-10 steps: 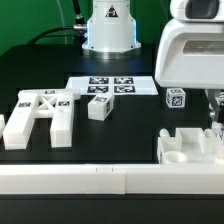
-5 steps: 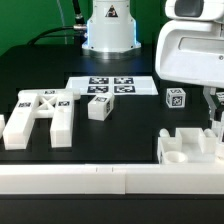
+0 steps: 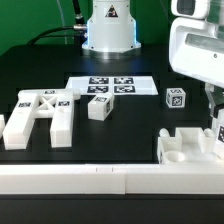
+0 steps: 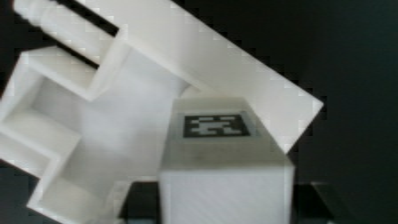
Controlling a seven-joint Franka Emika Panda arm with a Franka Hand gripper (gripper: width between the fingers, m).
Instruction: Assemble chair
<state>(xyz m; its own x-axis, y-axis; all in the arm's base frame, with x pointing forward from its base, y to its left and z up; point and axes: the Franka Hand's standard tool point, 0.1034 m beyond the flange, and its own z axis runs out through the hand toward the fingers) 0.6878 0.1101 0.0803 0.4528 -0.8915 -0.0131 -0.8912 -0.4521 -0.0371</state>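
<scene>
Across the black bench (image 3: 40, 70), loose white chair parts (image 3: 50, 125), spread well apart. At the exterior view's right, reaching down from above: glossy white robot arm (image 3: 200, 50). Along the front edge of the bench: long white rail (image 3: 80, 180). At the exterior view's left, lying flat: cross-braced plate (image 3: 35, 115), largest of the parts, tags on its upper face. At the exterior view's right, just behind the rail: notched block (image 3: 188, 148) with open recesses on top, directly below the arm. Mid-bench, toward the back: marker board (image 3: 113, 87), flat, printed with a grid of tags. Just in front of the marker board: small block (image 3: 98, 108), bearing two tags. Behind the notched block and apart from it: tagged cube (image 3: 175, 98), upright. From the wrist view: end effector (image 4: 222, 208) clamped on a tagged bar (image 4: 214, 170), dark fingers pressed against both sides of the bar, notched block close beneath.
</scene>
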